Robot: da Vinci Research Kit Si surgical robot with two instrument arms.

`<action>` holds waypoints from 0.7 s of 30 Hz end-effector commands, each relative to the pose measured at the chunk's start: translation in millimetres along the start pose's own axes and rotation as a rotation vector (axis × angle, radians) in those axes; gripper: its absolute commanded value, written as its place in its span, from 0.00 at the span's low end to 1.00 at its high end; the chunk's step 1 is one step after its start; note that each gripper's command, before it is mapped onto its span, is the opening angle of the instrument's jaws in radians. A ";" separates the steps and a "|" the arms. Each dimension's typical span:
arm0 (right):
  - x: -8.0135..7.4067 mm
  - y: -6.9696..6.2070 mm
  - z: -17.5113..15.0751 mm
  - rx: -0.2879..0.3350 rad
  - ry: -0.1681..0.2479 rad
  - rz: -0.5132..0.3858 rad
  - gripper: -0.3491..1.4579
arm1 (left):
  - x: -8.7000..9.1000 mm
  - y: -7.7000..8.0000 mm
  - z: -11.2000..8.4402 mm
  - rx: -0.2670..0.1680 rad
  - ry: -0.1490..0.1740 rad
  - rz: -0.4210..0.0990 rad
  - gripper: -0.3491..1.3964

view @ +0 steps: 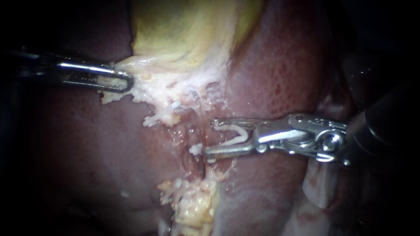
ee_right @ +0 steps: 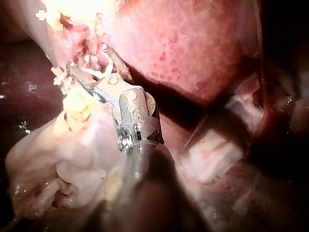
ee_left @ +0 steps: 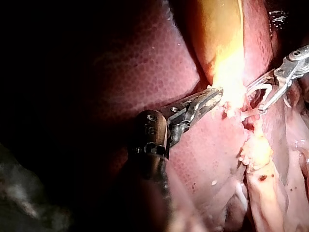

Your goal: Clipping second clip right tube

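My left instrument (view: 124,81) comes in from the left, its jaws shut on the pale edge of the yellow gallbladder (view: 183,30); the left wrist view shows the same hold (ee_left: 212,96). My right instrument (view: 210,138) enters from the right. Its jaws stand apart with a white V-shaped clip (view: 234,133) held between them, also seen in the right wrist view as the clip (ee_right: 104,65) in the instrument (ee_right: 89,60). The jaw tips sit beside a thin strand of tissue (view: 192,131) under the pale edge. A small white clip (view: 176,105) shows higher on that tissue. I cannot tell which tube is which.
Dark red liver (view: 280,65) lies around and behind the working spot. A yellowish lump of fat (view: 197,205) sits below the right instrument's jaws. Pale folds of tissue (ee_right: 212,154) lie beside the right instrument's shaft.
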 end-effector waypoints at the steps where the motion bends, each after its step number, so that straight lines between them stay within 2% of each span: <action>1: -0.1 0.1 0.4 0.003 0.000 0.002 0.46 | 0.0 0.0 0.0 0.000 0.000 0.000 0.00; 10: -0.5 0.2 2.4 0.039 0.032 0.039 0.47 | 0.0 0.0 0.2 0.001 0.000 0.000 0.00; 21: -0.4 -0.9 2.8 0.117 0.073 0.059 0.47 | 0.0 0.0 0.2 0.002 0.001 0.000 0.00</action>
